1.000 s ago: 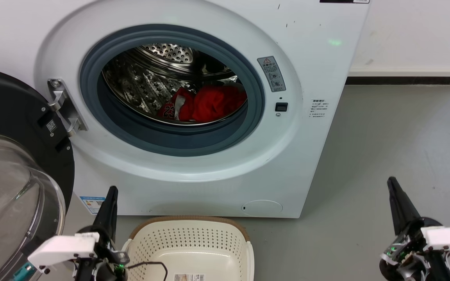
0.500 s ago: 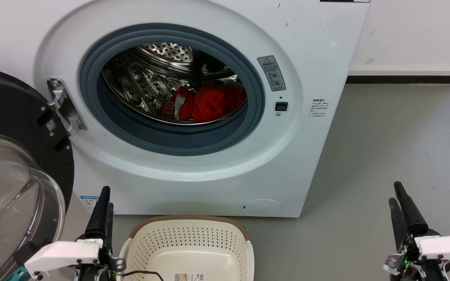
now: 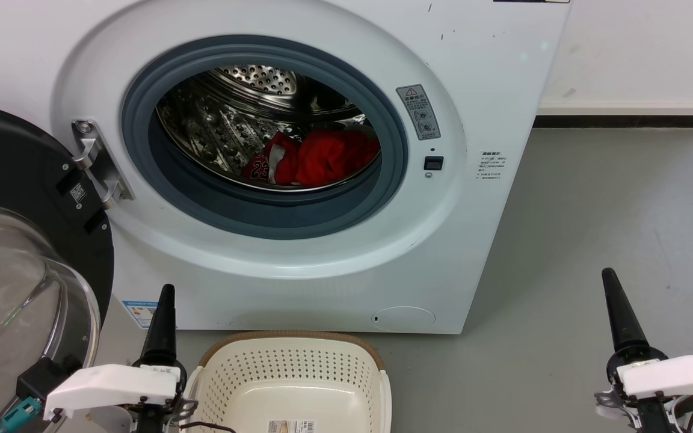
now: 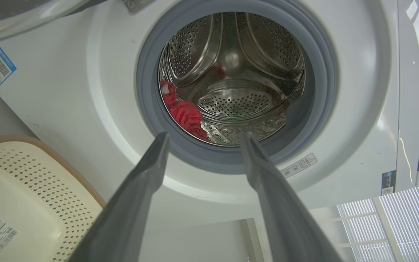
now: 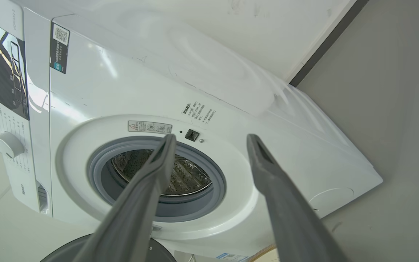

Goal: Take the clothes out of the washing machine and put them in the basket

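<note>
In the head view, the washer (image 3: 491, 90) is standing with its door (image 3: 27, 180) swung open to the left. The clothes (image 3: 328, 157) are lying at the bottom of the drum (image 3: 220, 126), toward its right side, and the number 23 is showing on the red cloth. The basket (image 3: 289, 367) is sitting on the floor (image 3: 611, 198) just in front of the washer, below the porthole. The left claw (image 3: 167, 293) is pointing up just beside the basket's left rim. The right claw (image 3: 608, 275) is pointing up over the floor, well apart from the basket and to the right of the washer.

In the left wrist view, the left claw's fingers (image 4: 144, 182) are standing spread apart and are aiming at the porthole. The clothes are lying at the lower left of the drum here, and the basket is showing at the lower left corner.

In the right wrist view, the right claw's fingers (image 5: 278, 189) are also standing spread apart. The washer front is lying beyond them, and one finger is crossing the grey gasket (image 5: 96, 171).
</note>
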You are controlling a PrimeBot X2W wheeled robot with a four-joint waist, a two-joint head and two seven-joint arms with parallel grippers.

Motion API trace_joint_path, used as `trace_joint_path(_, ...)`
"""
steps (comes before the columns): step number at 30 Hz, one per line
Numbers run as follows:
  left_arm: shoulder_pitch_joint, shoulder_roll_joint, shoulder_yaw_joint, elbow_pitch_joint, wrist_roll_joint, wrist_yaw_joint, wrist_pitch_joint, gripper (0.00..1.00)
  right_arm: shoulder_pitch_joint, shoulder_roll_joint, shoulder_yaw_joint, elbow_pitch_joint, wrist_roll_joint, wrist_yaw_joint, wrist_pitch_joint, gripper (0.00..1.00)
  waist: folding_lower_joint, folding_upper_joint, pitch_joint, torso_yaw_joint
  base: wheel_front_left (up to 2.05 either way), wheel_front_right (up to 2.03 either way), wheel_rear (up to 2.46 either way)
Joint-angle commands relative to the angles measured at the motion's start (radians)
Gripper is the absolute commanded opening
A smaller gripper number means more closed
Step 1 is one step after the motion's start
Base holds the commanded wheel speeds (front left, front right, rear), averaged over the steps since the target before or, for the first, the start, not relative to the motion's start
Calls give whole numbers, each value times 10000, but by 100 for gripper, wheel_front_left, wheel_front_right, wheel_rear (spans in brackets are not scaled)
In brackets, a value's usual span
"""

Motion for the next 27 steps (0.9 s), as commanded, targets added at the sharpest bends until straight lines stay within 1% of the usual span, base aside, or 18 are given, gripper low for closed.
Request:
trace_joint_path(1, 5, 22, -59, -284, 565, 110, -135, 100, -11, -18, 72, -349, -646, 0, -132, 100, 0, 0, 1, 0, 0, 0, 0)
trace_joint_path(6, 96, 23, -175, -451, 1500, 309, -327, 100, 98, -18, 204, -621, -1820, 0, -327, 100, 0, 0, 5, 1, 0, 0, 0)
trace_joint_path(7, 96, 23, -175, -451, 1500, 309, -327, 100, 98, -18, 204, -621, -1820, 0, -327, 100, 0, 0, 5, 1, 0, 0, 0)
trace_joint_path(14, 254, 23, -329, -689, 2573, 498, -580, 100, 262, -17, 383, -865, -3310, 0, -578, 100, 0, 0, 4, 4, 0, 0, 0)
trace_joint_path(27, 541, 25, -480, -905, 4531, 736, -1003, 100, 505, -16, 512, -1144, -5539, 0, -1003, 100, 0, 0, 0, 17, 0, 0, 0)
